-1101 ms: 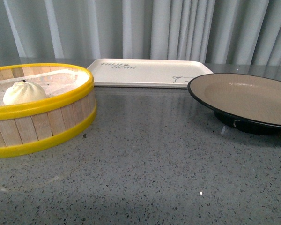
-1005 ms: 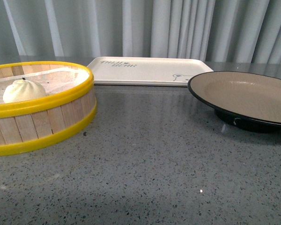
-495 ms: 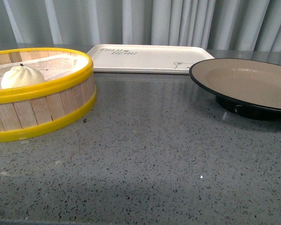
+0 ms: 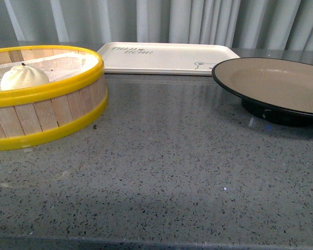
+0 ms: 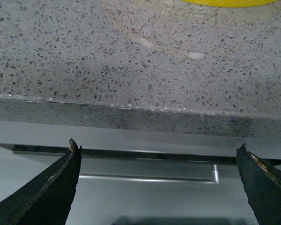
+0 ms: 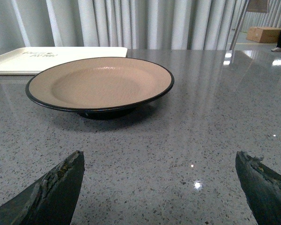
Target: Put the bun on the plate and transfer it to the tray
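The white pleated bun (image 4: 24, 77) sits inside a yellow-rimmed wooden steamer basket (image 4: 47, 112) at the left. The beige plate with black rim (image 4: 274, 83) stands at the right, empty; it also shows in the right wrist view (image 6: 99, 83). The cream-white tray (image 4: 164, 57) lies flat behind, in the middle, and its corner shows in the right wrist view (image 6: 56, 58). Neither gripper shows in the front view. My left gripper (image 5: 158, 147) is open and empty, at the table's front edge. My right gripper (image 6: 159, 157) is open and empty, low over the table, short of the plate.
The grey speckled table (image 4: 172, 156) spans the view, and its front edge (image 5: 140, 110) shows in the left wrist view. A sliver of the yellow basket rim (image 5: 229, 2) shows there. Grey curtains (image 4: 161, 21) hang behind the table.
The front camera's view has shifted: basket, tray and plate now sit higher in the picture and the table's front edge has come into sight. The objects themselves have not moved.
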Controlling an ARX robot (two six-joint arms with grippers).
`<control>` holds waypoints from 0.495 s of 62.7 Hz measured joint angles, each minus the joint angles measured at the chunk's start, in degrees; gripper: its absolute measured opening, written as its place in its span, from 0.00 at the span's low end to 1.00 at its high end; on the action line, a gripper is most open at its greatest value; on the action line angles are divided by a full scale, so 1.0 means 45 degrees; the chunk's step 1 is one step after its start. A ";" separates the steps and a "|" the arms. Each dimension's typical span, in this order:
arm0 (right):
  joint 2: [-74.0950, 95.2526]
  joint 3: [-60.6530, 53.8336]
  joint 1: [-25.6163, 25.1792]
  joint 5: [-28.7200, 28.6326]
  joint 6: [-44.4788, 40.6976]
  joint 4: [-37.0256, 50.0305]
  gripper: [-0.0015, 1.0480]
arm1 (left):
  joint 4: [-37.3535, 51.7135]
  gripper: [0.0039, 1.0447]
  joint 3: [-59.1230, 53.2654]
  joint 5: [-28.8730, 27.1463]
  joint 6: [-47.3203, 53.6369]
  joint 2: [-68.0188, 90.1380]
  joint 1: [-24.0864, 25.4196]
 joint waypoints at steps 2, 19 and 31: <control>0.0000 0.0000 0.0000 0.0000 0.0000 0.0005 0.92 | 0.0442 0.94 0.0544 0.0010 0.0000 0.0466 0.0078; 0.0000 0.0000 0.0000 -0.0005 0.0000 0.0000 0.92 | 0.2725 0.94 0.6518 -0.0573 -0.0063 0.7373 -0.1598; 0.0000 0.0000 0.0000 0.0000 0.0000 0.0000 0.92 | 0.2098 0.94 0.9413 -0.1137 -0.0063 1.0788 -0.2535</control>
